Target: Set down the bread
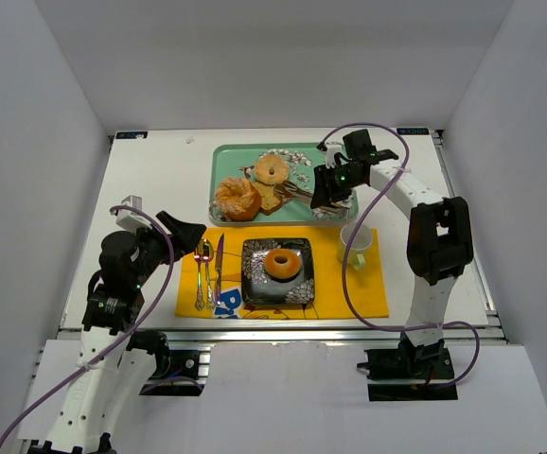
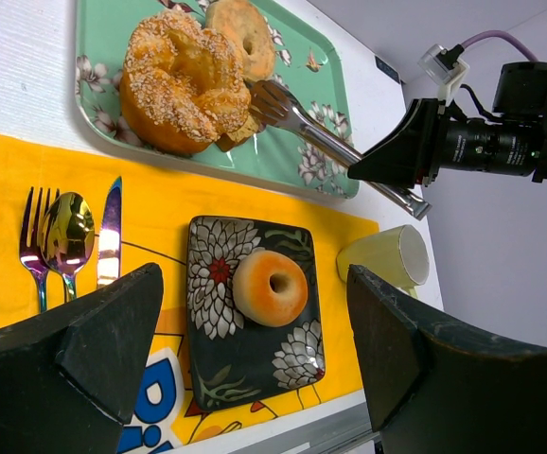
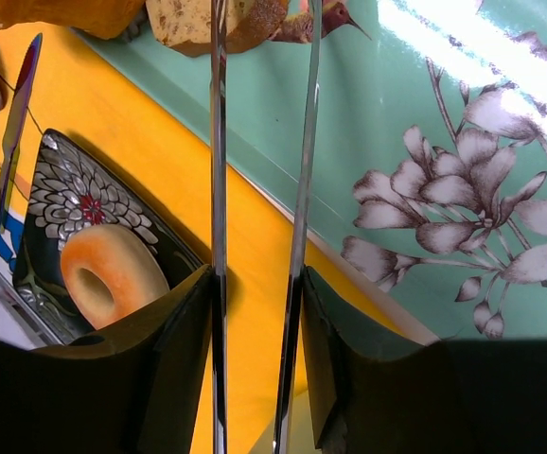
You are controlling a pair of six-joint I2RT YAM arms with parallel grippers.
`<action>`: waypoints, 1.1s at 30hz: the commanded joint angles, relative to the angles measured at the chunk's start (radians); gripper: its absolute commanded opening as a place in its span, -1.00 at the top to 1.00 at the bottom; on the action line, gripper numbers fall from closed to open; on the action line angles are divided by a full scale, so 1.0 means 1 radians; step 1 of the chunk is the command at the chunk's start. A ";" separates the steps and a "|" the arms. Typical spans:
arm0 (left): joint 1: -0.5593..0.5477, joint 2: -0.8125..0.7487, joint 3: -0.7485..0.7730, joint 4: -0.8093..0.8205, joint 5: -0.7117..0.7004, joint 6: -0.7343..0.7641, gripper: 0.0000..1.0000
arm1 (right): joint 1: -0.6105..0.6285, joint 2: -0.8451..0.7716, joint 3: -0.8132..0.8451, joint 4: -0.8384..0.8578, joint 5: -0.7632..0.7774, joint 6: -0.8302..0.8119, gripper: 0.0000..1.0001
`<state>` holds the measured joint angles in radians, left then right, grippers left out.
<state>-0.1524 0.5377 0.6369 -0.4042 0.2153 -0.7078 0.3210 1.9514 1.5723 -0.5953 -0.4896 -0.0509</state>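
On the white table [image 1: 150, 189] the green floral tray [image 1: 231, 161] lies at the far side and the yellow placemat [image 1: 349, 293] just in front of it; the dark flowered plate [image 1: 255, 284] sits on the mat. About half the job looks done: the small glossy ring [image 1: 282, 264] lies flat in the middle of the plate, while the tan wedge slice [image 2: 236, 132] is on the tray, tucked against the big seeded bun [image 1: 238, 200] and just beside the paler bagel [image 1: 272, 170]; it has yet to be lifted and carried over. The right gripper [image 1: 335, 184] is clenched on the handle end of metal tongs [image 2: 330, 147], whose tips reach down to the slice; the left gripper [image 1: 186, 230] hangs over the mat's left edge with its jaws spread wide and nothing between them. The right wrist view cuts the tong tips off at its top edge, and from the left wrist the upper blade covers the slice, so I cannot tell whether the tongs pinch the bread or merely rest at it; most of the slice is in view beside the bun, and where on the plate it should go is not shown.
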 commanded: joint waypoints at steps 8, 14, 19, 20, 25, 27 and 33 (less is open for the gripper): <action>0.005 -0.019 0.030 -0.007 -0.016 -0.007 -0.75 | 0.010 -0.003 -0.011 0.002 -0.066 0.019 0.31; 0.005 -0.008 0.041 -0.001 -0.016 -0.001 -0.75 | 0.010 -0.012 -0.015 -0.003 -0.092 0.026 0.53; 0.005 -0.012 0.040 0.002 -0.014 -0.002 -0.75 | 0.004 -0.040 -0.020 -0.003 -0.102 0.029 0.61; 0.005 -0.012 0.040 0.001 -0.014 -0.004 -0.75 | -0.002 -0.048 -0.020 -0.003 -0.109 0.034 0.62; 0.005 -0.024 0.038 -0.007 -0.019 -0.005 -0.75 | -0.037 -0.106 -0.032 -0.009 -0.124 0.043 0.65; 0.005 -0.025 0.035 -0.007 -0.017 -0.005 -0.75 | -0.049 -0.135 -0.040 -0.009 -0.127 0.043 0.67; 0.005 -0.016 0.033 0.008 -0.011 -0.005 -0.75 | -0.088 -0.195 -0.072 -0.018 -0.141 0.043 0.69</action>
<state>-0.1524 0.5209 0.6369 -0.4103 0.2085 -0.7151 0.2497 1.8221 1.5124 -0.6083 -0.5884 -0.0174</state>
